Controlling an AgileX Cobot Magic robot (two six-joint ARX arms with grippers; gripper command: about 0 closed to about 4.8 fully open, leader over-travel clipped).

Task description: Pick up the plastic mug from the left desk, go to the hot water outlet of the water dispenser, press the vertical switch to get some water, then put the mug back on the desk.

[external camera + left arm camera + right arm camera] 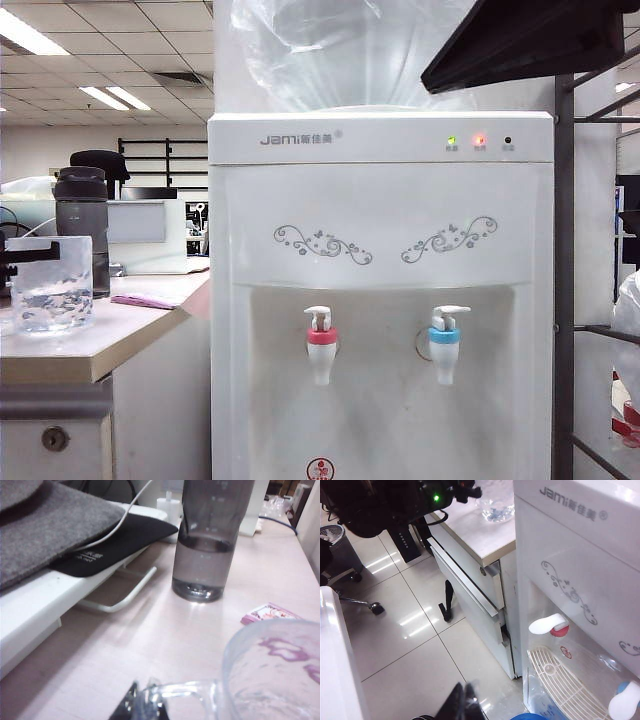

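With the left claw [145, 707] clamped on the plastic mug [52, 284]'s handle on the table [120, 330], lift straight, clearing the dark bottle [83, 228]; right claw [462, 700] hangs shut, empty.

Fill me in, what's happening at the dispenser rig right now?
The left hand is shut on the handle of the plastic mug, which sits on the left desk beside a dark bottle. The mug is not yet at the water dispenser; nothing is under the hot water outlet, and its vertical switch is untouched. The right hand is shut and empty, hanging over the floor in front of the dispenser.
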